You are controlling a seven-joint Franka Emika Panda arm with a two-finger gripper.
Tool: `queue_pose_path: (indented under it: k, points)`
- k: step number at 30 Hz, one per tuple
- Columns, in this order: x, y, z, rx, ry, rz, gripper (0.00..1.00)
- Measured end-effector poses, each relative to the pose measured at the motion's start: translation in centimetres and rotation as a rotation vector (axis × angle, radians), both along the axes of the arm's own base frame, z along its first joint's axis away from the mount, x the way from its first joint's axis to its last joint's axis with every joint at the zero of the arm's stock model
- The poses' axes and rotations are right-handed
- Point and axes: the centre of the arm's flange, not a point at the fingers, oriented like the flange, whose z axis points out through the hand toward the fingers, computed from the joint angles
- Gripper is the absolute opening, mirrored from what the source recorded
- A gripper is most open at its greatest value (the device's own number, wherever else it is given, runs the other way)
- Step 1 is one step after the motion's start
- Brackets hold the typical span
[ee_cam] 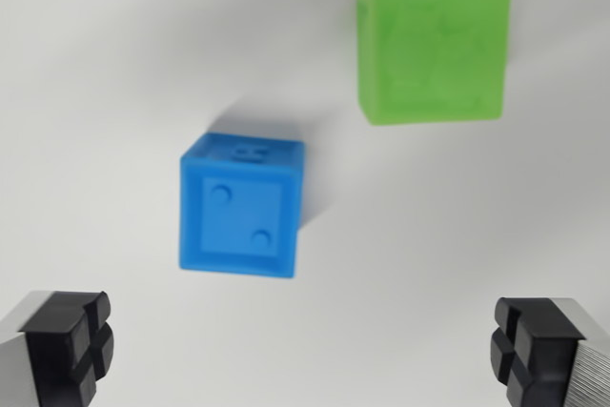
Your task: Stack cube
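The gripper (305,350) is hovering over the white surface (95,64) with its black-padded fingers (71,345) spread wide and holding nothing — probably lining up for a pick. The blue cube (240,205) is lying just beyond the gap, toward the wrist view's left, showing a two-dot face. The green cube (434,52) is sitting apart at upper right — blurred, its face pattern unclear.

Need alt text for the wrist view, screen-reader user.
Open gripper hovers over a white table, holding nothing. A blue cube sits near centre; a green cube lies apart at upper right, blurred.
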Motion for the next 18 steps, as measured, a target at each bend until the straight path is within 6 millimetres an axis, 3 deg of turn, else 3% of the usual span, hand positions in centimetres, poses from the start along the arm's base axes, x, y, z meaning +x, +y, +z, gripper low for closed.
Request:
queue_pose_path:
  k: [11,18]
  points:
    - [-0.3,3.8,-3.2,0.000,0.000,-0.114,1.00]
    - [-0.2,3.8,-5.9,0.000,0.000,-0.122,1.00]
